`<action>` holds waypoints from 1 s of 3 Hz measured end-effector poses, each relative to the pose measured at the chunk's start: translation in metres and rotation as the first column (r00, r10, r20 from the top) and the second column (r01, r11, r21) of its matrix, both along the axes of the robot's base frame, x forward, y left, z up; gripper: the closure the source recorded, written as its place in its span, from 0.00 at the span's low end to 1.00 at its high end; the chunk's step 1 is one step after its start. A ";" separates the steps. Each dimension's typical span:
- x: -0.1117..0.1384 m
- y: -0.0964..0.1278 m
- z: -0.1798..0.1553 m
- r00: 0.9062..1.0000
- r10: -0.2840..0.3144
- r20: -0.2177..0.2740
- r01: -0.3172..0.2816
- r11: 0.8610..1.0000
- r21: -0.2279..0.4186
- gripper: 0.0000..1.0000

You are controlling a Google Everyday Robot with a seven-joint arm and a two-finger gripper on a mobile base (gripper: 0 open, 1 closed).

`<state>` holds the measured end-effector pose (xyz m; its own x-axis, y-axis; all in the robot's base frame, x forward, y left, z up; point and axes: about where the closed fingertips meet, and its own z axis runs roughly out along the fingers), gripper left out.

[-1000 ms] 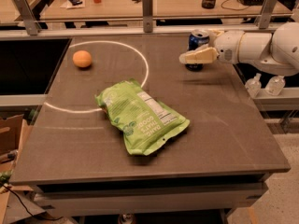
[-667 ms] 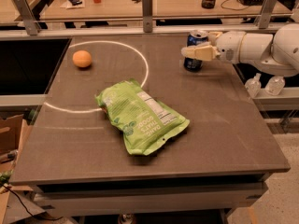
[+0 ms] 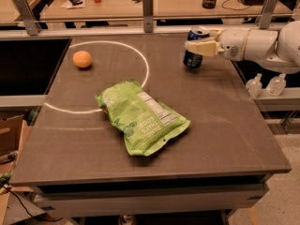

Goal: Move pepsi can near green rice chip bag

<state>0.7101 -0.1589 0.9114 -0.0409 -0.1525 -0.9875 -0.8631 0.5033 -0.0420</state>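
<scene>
The pepsi can (image 3: 192, 57) is dark blue with a silver top, at the table's far right, slightly tilted. My gripper (image 3: 200, 46) reaches in from the right on the white arm (image 3: 255, 43), and its cream fingers (image 3: 202, 46) are closed across the can's upper half. The green rice chip bag (image 3: 140, 116) lies flat and crinkled in the middle of the table, well to the near left of the can, with a wide gap between them.
An orange ball (image 3: 82, 59) sits at the far left inside a white circle line (image 3: 140, 55). The dark table (image 3: 225, 125) ends at a front edge. Two small clear bottles (image 3: 267, 84) stand off the right side. A metal rail (image 3: 148, 3) runs along the back.
My gripper has risen a little at the can, and the can has come up slightly with it. The bag and the ball have not moved.
</scene>
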 end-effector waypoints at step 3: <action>-0.135 0.017 0.021 0.949 0.314 -0.025 -0.314 0.942 -0.119 1.00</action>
